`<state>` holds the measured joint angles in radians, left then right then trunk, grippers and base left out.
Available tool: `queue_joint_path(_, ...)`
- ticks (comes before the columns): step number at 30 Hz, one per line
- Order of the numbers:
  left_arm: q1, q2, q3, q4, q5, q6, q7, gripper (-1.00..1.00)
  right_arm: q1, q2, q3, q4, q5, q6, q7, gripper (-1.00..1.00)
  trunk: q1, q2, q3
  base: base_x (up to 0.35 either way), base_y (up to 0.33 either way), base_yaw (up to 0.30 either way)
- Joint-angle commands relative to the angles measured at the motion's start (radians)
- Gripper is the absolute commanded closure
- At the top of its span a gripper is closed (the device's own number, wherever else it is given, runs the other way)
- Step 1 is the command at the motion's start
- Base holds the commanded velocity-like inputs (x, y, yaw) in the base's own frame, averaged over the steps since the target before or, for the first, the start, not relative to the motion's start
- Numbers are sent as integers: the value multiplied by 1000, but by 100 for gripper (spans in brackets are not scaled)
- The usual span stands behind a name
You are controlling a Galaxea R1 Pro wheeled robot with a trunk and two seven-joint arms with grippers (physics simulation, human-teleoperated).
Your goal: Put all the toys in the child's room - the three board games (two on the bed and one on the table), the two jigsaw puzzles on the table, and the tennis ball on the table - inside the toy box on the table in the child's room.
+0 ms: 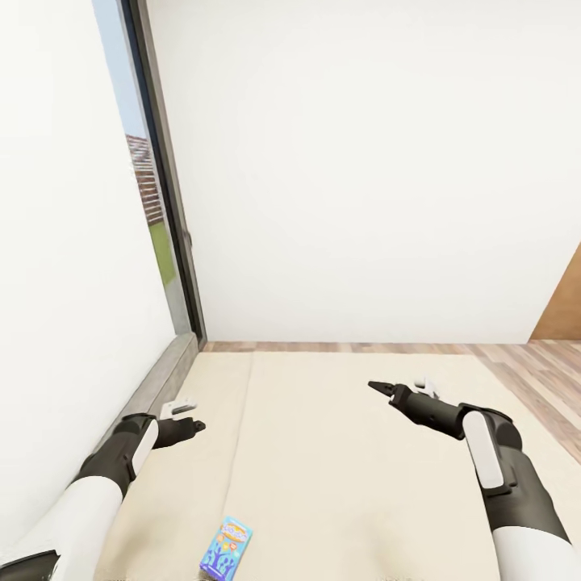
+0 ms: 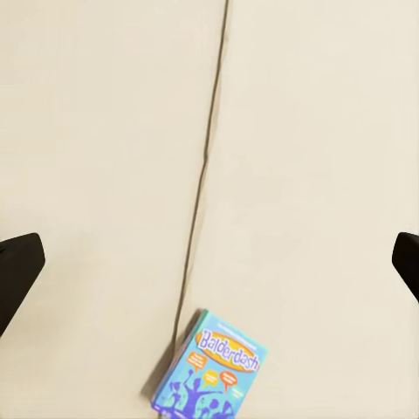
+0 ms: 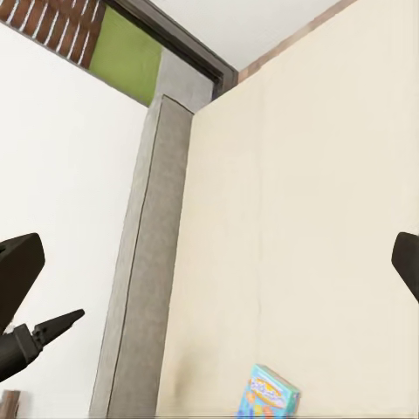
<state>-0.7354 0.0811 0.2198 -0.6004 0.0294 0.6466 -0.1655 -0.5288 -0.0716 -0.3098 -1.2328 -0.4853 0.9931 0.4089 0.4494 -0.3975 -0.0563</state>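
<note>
White-walled room, beige bed (image 1: 339, 452) below, two arms out, one blue board game (image 1: 227, 548) on mattress.
Game lies flat near bed's front edge, between both hands, nearer left hand (image 1: 187, 418); left hand and right hand (image 1: 387, 389) both open, empty.

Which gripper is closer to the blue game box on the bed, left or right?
The left gripper, judging by the head view. The blue board game lies flat on the bed near the robot, just inboard of the left arm; the right gripper hangs further across the mattress.
</note>
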Motion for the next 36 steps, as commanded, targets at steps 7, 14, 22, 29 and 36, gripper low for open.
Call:
queue_joint_path(7,-1,-2,3,-1,4,7,-3,-100,-1,1,-3,23,9,-1,10,-100,1,-2,-12,0,0,2)
queue_joint_path(14,-1,-2,3,-1,4,6,-3,-100,0,-1,-3,29,8,-19,15,-100,1,-2,-15,0,0,-1)
queue_joint_path(22,-1,-3,3,-1,4,6,-4,-100,0,2,-1,31,9,-29,15,-100,1,-2,-20,0,0,-107)
queue_joint_path(29,-1,-4,3,-1,4,6,-5,-100,0,4,0,30,10,-30,13,-100,1,-2,-23,0,0,-59)
queue_joint_path(36,-1,-4,3,-1,4,5,-5,-100,0,6,0,30,9,-30,12,-100,1,-2,-23,0,0,-9)
